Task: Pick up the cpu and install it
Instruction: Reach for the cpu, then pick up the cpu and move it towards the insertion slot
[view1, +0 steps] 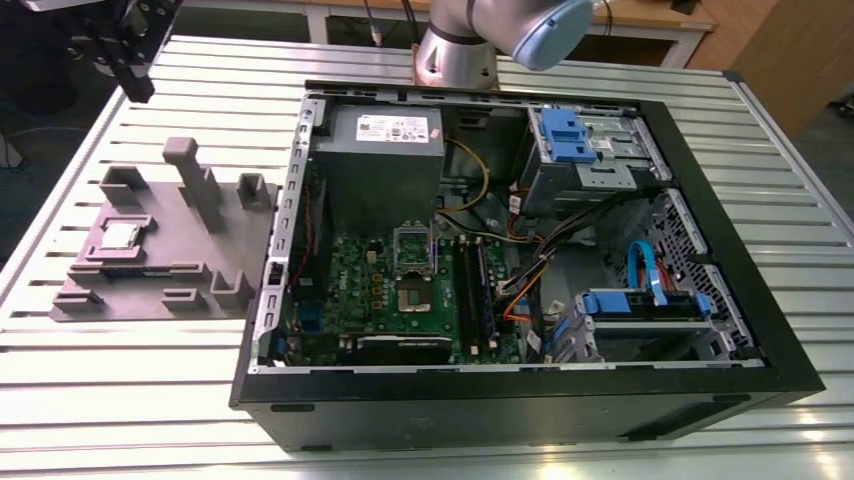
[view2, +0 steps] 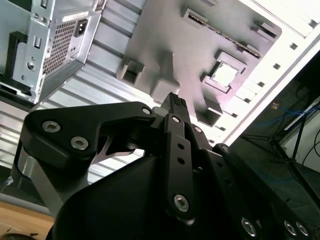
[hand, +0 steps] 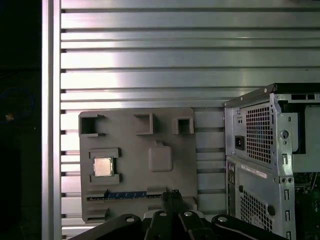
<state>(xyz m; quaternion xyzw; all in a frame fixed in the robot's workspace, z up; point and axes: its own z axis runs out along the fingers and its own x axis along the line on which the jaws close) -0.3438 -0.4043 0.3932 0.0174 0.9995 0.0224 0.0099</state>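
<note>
hovering above the tray (hand: 170, 130), the gripper (hand: 172, 193) is closed on nothing while the cpu (hand: 103, 166) lies in it.

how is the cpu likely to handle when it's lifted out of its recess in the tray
Probably stiff and light: the cpu is a small flat square chip with a metal top. The shiny top may be slippery. It sits in a framed recess of the grey tray, so a sideways push would likely jam it.
</note>
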